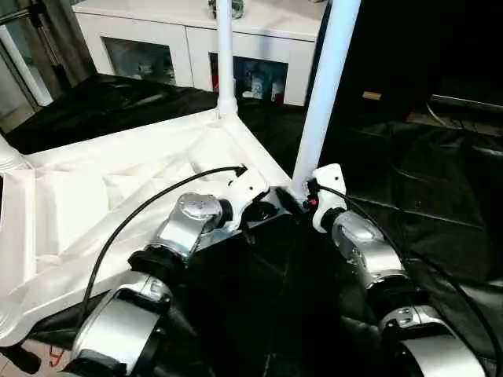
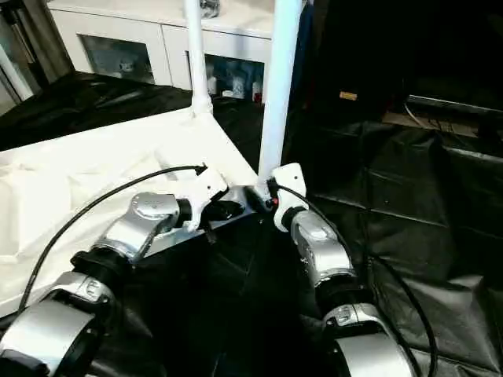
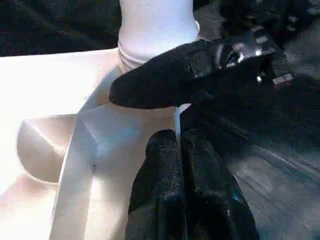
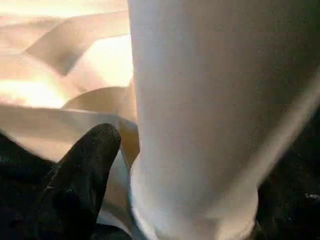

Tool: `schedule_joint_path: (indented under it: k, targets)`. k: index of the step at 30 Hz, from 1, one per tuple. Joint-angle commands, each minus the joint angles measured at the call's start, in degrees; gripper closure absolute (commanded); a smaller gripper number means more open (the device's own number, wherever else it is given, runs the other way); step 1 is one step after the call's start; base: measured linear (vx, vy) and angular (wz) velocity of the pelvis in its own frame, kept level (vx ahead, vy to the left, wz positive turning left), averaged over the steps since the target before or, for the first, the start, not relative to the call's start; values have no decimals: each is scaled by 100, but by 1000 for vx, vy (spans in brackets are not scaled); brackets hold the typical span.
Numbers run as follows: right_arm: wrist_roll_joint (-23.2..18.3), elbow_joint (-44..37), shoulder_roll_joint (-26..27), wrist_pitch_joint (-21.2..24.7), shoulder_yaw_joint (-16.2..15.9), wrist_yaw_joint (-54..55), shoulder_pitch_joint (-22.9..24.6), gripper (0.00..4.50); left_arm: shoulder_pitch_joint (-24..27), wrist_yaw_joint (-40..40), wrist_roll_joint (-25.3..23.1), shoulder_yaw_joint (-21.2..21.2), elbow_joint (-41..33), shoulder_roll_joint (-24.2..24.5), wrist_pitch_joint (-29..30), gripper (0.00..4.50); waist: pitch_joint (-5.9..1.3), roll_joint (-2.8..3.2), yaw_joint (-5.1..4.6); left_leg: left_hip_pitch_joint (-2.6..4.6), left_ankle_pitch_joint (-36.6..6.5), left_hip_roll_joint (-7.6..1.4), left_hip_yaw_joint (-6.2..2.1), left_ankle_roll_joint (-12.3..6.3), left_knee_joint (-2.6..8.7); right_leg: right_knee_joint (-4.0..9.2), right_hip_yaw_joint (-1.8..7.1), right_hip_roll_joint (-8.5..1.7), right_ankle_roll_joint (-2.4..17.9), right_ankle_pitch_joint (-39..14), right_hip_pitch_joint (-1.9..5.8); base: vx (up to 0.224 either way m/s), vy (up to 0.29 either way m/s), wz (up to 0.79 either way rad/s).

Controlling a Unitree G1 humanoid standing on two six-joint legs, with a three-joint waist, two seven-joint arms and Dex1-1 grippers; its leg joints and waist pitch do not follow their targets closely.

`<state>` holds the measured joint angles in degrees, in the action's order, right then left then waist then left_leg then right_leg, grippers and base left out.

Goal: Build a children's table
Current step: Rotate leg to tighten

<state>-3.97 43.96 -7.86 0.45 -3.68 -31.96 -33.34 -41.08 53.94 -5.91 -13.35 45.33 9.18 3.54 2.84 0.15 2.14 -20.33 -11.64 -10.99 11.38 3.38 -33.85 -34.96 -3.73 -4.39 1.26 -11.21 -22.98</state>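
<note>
Mid-frame, our left gripper (image 3: 175, 150), fingers pressed together, rests against the upturned tabletop's (image 1: 94, 196) near corner; our right gripper (image 1: 302, 200), fingers spread, straddles the upright leg (image 1: 326, 86) socketed there.

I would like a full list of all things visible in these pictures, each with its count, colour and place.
Table top: one, white, lying upside down with the ribbed underside up, on the black sheet.
Table legs: three white tubes standing upright in corner sockets; one at the near corner by the hands, one at the far corner, one at the left edge of the view.
Black sheet: one, black, spread under and around the table top.
Cabinet: one, white with glass doors, at the back.
Left hand: one, black fingers, shut, at the rim of the near corner.
Right hand: one, black fingers, at the base of the near leg.
</note>
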Motion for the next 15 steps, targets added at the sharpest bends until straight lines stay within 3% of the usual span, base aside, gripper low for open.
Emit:
schedule_joint_path:
  k: [1, 6, 10, 15]
  targets:
    - [-4, -109, -32, 52, -348, -608, 137, 62, 70, 522, 247, -180, -227, -56, -275, 450, -358, -44, 18, -1, -611, -239, -105, -621, 347, 365, 291, -426, 1564, -254, 339, 0, 0, 0]
    - [-186, -581, -482, 132, -419, -1772, 352, 62, 221, 1211, 396, -214, -416, 249, -462, 450, -349, -31, 47, 13, -744, -276, -102, -583, 361, 366, 282, -415, 1562, -427, 325, 0, 0, 0]
    - [-381, -992, -883, 288, -594, -2632, 557, 62, 341, 1590, 470, -210, -557, 450, -485, 450, -357, -34, 105, 15, -651, -284, -88, -634, 344, 341, 280, -409, 1602, -271, 316, 0, 0, 0]
    - [-447, -1282, -1165, 472, -661, -3150, 698, 62, 428, 1910, 531, -224, -640, 653, -501, 450, -352, -32, 156, 15, -716, -289, -94, -570, 355, 349, 280, -416, 1558, -417, 313, 0, 0, 0]
